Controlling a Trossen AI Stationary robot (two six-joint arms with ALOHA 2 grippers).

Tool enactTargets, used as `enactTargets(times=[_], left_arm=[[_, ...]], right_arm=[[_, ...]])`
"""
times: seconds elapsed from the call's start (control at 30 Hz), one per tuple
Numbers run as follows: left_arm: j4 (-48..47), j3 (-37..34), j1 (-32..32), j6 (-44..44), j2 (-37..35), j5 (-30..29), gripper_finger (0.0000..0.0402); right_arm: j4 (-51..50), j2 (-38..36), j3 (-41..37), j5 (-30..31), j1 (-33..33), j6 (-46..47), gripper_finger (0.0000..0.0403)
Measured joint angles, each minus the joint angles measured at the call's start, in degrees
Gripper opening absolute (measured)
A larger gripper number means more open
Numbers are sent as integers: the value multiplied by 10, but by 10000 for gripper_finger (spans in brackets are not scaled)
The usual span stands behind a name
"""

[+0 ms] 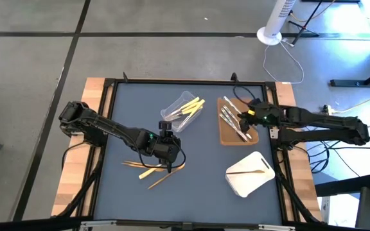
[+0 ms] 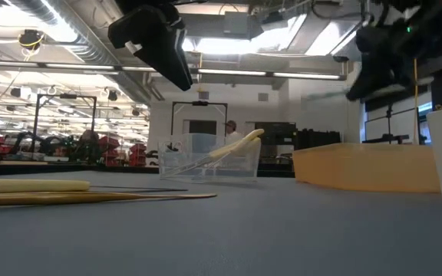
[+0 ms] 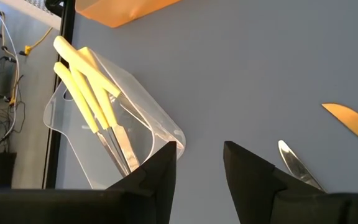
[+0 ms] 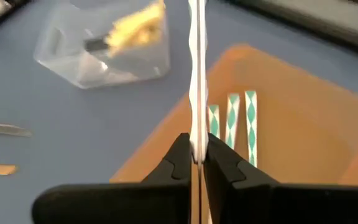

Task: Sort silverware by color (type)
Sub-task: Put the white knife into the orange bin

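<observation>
Utensil ends under the left hand (image 1: 167, 149) are hidden; its fingers stand apart over orange-brown silverware (image 1: 162, 168) on the table (image 1: 204, 186). Right hand (image 4: 194, 155) clamps a silver utensil (image 4: 196, 74) above the brown tray (image 1: 227, 131) holding silver pieces; the clear tub (image 1: 175, 115) holds pale yellow utensils (image 1: 190, 108).

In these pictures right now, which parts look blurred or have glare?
Right wrist view: the clear tub is soft, while the fingers look sharp. Low view: bright ceiling lights glare, and both arms show as dark shapes. High view: glare at the upper right.
</observation>
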Motion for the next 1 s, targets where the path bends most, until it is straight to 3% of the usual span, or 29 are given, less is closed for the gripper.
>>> enactTargets(times=[0.47,0.8,1.0], left_arm=[[4,0,0,0,0,0,127],[5,0,0,0,0,0,127],[6,0,0,0,0,0,127]], right_arm=[[186,6,-160,50,-5,27,10],[195,6,-213,99,-4,27,10],[251,6,-250,92,-4,27,10]])
